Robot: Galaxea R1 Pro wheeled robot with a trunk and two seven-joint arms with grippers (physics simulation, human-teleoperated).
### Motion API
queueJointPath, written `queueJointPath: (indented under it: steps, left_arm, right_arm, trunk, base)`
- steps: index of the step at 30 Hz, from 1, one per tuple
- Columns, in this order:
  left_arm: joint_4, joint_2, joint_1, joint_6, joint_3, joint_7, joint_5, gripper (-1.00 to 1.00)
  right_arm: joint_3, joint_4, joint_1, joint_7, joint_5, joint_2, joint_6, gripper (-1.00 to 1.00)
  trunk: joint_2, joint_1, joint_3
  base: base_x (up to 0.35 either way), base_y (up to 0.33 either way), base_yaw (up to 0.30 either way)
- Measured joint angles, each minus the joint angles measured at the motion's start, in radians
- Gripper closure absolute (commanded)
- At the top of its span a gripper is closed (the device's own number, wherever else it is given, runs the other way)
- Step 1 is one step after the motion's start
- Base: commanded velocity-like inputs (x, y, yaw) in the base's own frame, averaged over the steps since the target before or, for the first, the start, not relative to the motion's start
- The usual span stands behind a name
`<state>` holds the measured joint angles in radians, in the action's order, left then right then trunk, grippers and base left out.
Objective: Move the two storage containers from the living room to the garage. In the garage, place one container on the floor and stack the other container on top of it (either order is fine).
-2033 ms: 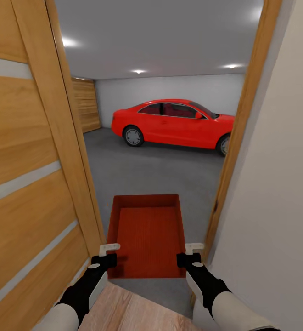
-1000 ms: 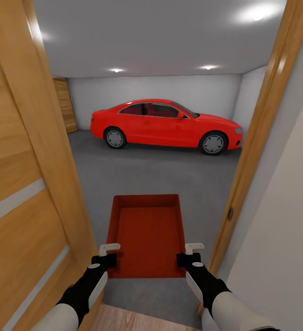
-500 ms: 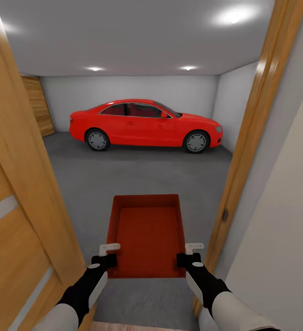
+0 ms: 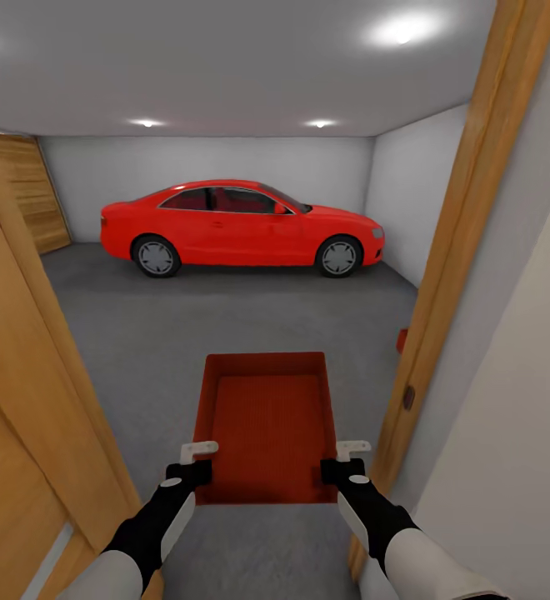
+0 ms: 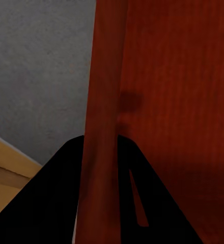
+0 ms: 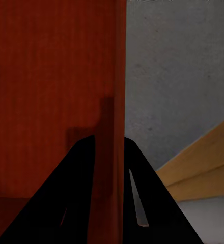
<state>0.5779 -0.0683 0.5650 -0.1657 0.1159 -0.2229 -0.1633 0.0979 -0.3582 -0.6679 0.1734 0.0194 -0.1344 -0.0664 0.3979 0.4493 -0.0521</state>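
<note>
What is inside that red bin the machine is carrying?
Nothing that shows: the storage container looks empty, with just its ribbed red bottom and low walls. The left claw and right claw clamp its side walls near the nearest corners, hiding small bits there.

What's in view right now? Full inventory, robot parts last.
storage container: 1, orange-red, open top, carried low in front between both grippers
second red thing: 1, sliver past the right door frame; too little shows to identify
car: 1, red coupe, by the far garage wall
floor: dark grey concrete
door frame: wood, right side
door: wood, left side
ceiling lights: several, round, white
left gripper: shut on the container's left wall
right gripper: shut on its right wall
</note>
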Motion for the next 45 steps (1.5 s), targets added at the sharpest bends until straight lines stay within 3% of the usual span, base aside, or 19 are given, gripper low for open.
queueJointPath:
  steps: [33, 45]
  left_arm:
    - [-0.001, -0.001, 0.000, 0.001, -0.003, 0.000, 0.002, 1.00]
    - [0.000, 0.000, 0.000, 0.000, -0.001, 0.000, 0.001, 1.00]
  right_arm:
    - [0.000, 0.000, 0.000, 0.000, 0.000, 0.000, 0.000, 1.00]
    - [0.000, 0.000, 0.000, 0.000, 0.000, 0.000, 0.000, 1.00]
  trunk:
    - [0.000, 0.000, 0.000]
    - [0.000, 0.000, 0.000]
  base:
    - [0.055, 0.039, 0.000]
    - [0.276, 0.000, 0.000]
